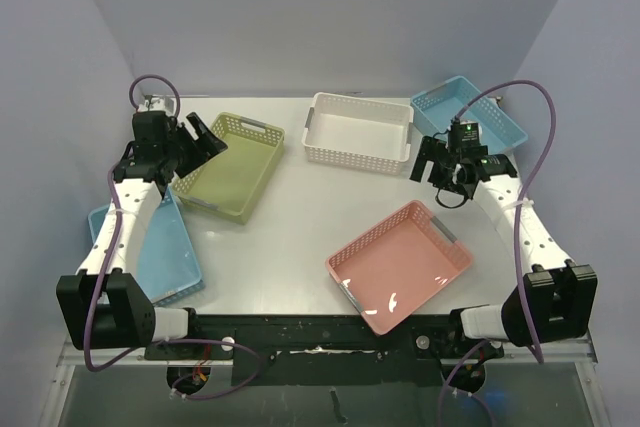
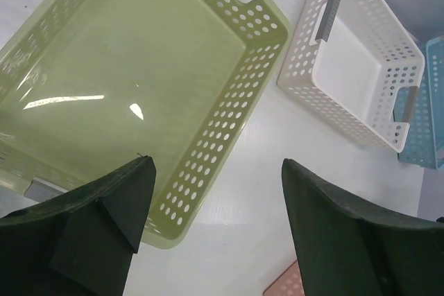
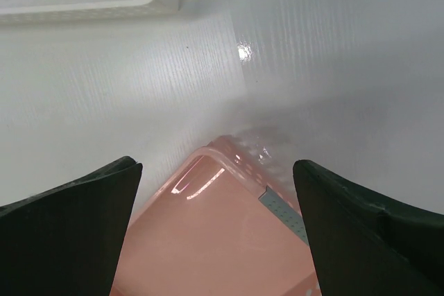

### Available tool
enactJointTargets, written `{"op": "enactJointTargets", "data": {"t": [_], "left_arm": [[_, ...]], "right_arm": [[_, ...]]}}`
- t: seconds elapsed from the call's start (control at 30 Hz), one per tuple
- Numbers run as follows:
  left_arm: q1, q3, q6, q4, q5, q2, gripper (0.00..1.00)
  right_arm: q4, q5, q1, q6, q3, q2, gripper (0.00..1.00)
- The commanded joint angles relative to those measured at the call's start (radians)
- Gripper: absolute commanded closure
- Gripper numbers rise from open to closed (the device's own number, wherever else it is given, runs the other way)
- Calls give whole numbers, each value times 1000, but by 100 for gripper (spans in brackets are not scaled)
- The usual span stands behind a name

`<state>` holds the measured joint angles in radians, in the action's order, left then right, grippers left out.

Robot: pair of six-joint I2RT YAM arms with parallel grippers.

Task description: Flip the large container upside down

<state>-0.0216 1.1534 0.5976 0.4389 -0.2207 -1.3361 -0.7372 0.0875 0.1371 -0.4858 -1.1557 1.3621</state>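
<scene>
— White perforated basket (image 1: 358,132), deepest of five: upright at far edge, centre; presumed the large container.
— Grippers?
— Left gripper (image 2: 216,164) gaping, empty, over rim of green basket (image 1: 235,162), far-left. Right gripper (image 3: 215,164) gaping, empty, by far corner of pink basket (image 1: 400,265).
— Hazards?
— Grabbing a lookalike basket by mistake; slipping off thin wall mid-flip.

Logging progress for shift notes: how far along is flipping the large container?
Done: nothing; the white basket, green basket and pink basket all sit open side up. In hand: nothing; left pincer is open by the green basket's corner, right pincer open, facing the pink one. Left: grip and flip.
</scene>
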Motion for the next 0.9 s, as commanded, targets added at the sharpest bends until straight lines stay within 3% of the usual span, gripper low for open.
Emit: {"op": "enactJointTargets", "data": {"t": [0.0,0.37,0.5,0.57,0.73,0.87], "left_arm": [[-7,2,1,-78,-12,47,27],[-8,-2,31,-78,16,37,27],[13,22,-71,-80,-175,16,30],[86,40,-97,-73,-169,14,31],[437,107,-180,5,58,-32,31],[602,108,-181,-1,120,-97,32]], "right_arm": [[62,3,-8,17,-3,-55,3],[57,-18,-10,24,3,-64,2],[60,4,-10,26,7,-80,2],[65,26,-10,21,11,-94,2],[105,62,-16,-1,23,-165,3],[113,88,-18,-21,20,-203,2]]}}
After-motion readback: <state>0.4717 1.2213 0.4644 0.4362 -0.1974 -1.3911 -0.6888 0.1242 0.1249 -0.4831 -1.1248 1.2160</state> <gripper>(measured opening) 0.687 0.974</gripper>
